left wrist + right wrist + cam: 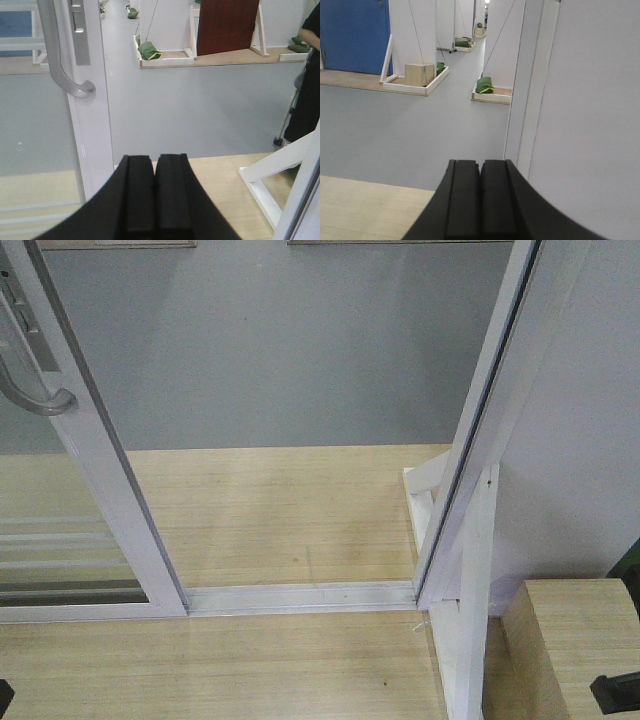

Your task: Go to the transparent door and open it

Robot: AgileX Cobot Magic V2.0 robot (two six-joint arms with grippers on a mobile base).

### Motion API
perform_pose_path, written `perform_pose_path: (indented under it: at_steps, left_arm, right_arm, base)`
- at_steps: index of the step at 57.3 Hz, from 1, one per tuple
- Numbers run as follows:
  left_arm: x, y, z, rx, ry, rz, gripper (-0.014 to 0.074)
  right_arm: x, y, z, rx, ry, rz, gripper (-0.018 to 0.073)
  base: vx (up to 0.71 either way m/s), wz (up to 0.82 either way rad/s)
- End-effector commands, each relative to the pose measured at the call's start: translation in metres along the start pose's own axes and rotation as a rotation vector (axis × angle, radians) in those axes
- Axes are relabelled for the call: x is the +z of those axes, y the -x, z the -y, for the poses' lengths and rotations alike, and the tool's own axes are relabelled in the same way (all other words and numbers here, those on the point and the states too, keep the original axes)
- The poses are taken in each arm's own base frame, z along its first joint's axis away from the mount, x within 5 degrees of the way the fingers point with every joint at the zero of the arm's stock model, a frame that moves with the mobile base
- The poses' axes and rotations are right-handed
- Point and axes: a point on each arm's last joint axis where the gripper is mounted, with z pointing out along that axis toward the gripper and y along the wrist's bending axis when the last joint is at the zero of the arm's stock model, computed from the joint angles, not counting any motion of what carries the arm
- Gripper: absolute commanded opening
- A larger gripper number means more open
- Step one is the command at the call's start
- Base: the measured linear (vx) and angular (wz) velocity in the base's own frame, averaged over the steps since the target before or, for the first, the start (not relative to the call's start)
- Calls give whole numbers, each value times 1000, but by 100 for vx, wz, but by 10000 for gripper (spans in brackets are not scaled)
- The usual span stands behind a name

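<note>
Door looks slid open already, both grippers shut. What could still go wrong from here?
1. The left gripper sits low and right of the door's grey handle; swinging left could clip the transparent door frame.
2. The white angled post and its floor brace crowd the right side of the gap; driving forward may snag the base.
3. The floor track could catch a wheel.

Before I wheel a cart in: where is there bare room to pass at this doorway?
The open gap over the floor track, between the transparent door on the left and the white frame post on the right. It is tight by the post's white brace and the wooden box.
</note>
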Motion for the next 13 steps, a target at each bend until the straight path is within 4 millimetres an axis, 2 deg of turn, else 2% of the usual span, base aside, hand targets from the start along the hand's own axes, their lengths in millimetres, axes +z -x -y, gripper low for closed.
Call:
perform_pose_path:
  at_steps: [1, 13]
  left_arm:
    - [0, 3, 1, -12, -15, 78, -6]
    - [0, 3, 1, -12, -15, 78, -6]
  right_arm:
    - [-1, 6, 1, -19, -18, 91, -1]
    - [-1, 6, 1, -19, -18, 91, -1]
  base:
    - [0, 0]
    - [0, 0]
